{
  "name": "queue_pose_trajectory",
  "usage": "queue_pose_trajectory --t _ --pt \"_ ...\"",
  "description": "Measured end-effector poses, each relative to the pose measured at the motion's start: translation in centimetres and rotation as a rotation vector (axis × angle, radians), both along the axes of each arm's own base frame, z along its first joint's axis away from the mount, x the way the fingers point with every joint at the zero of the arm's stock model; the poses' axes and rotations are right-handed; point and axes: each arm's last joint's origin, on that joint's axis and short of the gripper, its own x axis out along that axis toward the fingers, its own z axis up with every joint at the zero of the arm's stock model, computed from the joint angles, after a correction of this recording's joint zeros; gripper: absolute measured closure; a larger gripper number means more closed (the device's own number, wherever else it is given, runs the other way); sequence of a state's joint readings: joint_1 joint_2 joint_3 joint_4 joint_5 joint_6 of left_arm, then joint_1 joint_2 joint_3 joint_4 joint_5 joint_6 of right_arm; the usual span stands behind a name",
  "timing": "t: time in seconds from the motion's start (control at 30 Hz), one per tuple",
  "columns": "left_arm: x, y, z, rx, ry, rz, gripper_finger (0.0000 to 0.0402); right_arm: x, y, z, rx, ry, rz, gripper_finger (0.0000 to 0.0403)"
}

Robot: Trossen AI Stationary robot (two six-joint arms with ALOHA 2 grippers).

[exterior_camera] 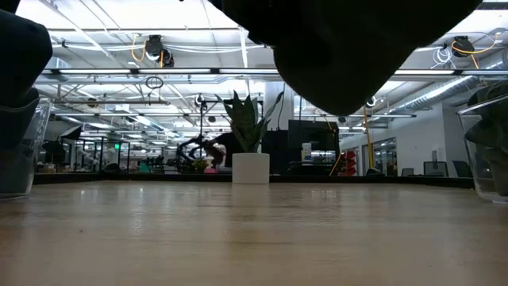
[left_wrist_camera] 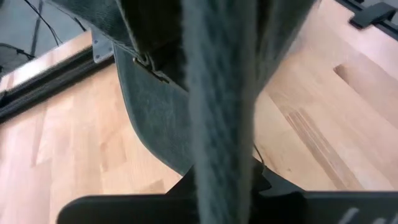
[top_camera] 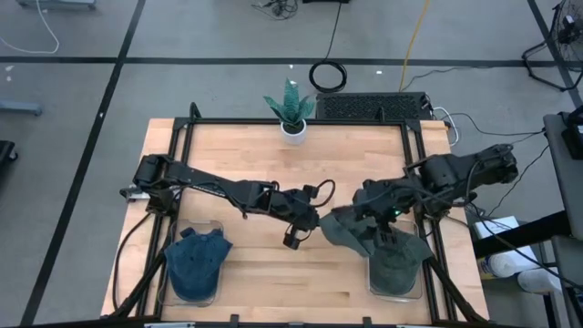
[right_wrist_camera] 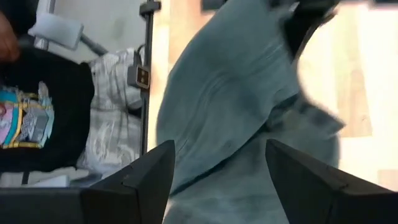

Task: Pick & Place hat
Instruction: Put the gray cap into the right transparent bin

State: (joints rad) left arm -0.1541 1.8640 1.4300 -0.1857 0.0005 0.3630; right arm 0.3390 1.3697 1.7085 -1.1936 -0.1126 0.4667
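Note:
A grey-green hat point(top_camera: 349, 232) hangs over the table's middle right, between my two grippers. In the low view it is the dark mass point(exterior_camera: 341, 48) clear of the tabletop. My left gripper point(top_camera: 312, 217) reaches in from the left and is shut on the hat's left edge. My right gripper point(top_camera: 378, 217) slants down over the hat from the right and stands open. In its wrist view the hat's cloth point(right_wrist_camera: 230, 99) lies beyond the two spread fingers. I cannot tell whether they touch it. My left gripper pinches a band of the hat's cloth point(left_wrist_camera: 217, 130) between its two shut fingers, beside the small buckle point(left_wrist_camera: 146, 60). The fingers slant down from the table's left. The hat hangs beyond the fingers, lifted clear of the table.
A second grey-green hat point(top_camera: 396, 264) sits in a clear container at the near right. A blue hat point(top_camera: 196, 264) sits in a clear container at the near left. A potted plant point(top_camera: 291, 111) stands at the far edge. Bare wood point(top_camera: 273, 282) lies between the containers.

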Motion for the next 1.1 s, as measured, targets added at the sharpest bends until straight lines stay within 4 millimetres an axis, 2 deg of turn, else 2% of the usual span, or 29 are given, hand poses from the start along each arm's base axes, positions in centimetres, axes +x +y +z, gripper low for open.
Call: queue_pose_trajectory --t 0.3,0.6,0.7,0.93,1.1 --pt "-1.3 2.5 2.2 -0.019 0.008 0.074 0.0392 -0.1 1.0 -0.2 0.016 -0.019 0.060 0.0165" --pt "-2.5 3.0 4.4 -0.016 -0.031 0.073 0.0392 -0.2 1.4 -0.3 -0.125 -0.070 0.075 0.0165" --pt "-2.6 3.1 5.2 -0.021 -0.073 0.066 0.0392 -0.1 1.4 -1.1 -0.148 -0.052 0.088 0.0165" --pt "-2.8 3.2 5.4 -0.043 -0.068 0.063 0.0392 0.8 1.8 -4.0 -0.186 -0.037 0.142 0.0169" --pt "-2.8 3.3 5.3 -0.050 -0.061 0.070 0.0392 1.0 1.9 -4.0 -0.191 -0.072 0.166 0.0205"
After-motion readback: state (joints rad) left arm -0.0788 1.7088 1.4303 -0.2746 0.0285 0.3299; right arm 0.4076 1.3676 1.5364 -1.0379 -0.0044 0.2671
